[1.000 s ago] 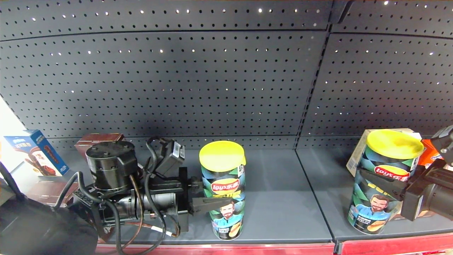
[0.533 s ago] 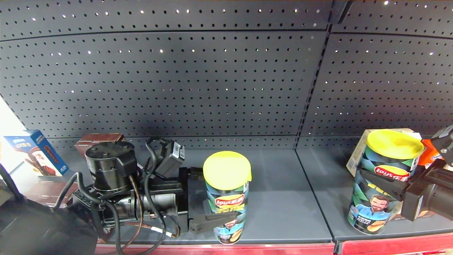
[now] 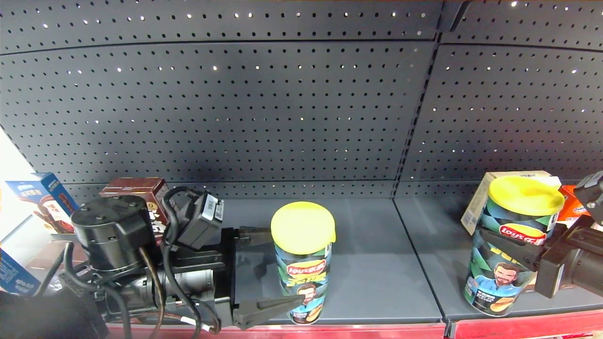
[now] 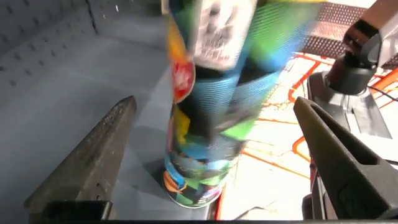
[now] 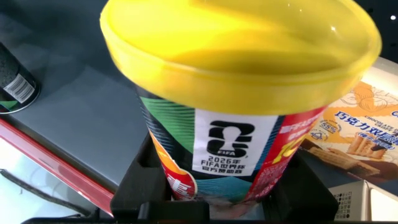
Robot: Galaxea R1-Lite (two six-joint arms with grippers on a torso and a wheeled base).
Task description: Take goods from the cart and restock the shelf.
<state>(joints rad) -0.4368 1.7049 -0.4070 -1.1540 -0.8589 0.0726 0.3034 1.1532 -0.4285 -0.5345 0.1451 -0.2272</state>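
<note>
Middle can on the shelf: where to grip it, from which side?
I'd grip the middle can mid-body, below the yellow lid, coming level from the left, where the open left gripper has a finger on each side. It stands upright on the shelf, near the front; the straight round wall suits a side pinch. The right gripper holds the right can likewise.

You see the chip can (image 4: 208,134) standing up on the grey shelf (image 4: 56,93). Your left gripper (image 4: 214,104) is wide open, one finger on each side of it.
</note>
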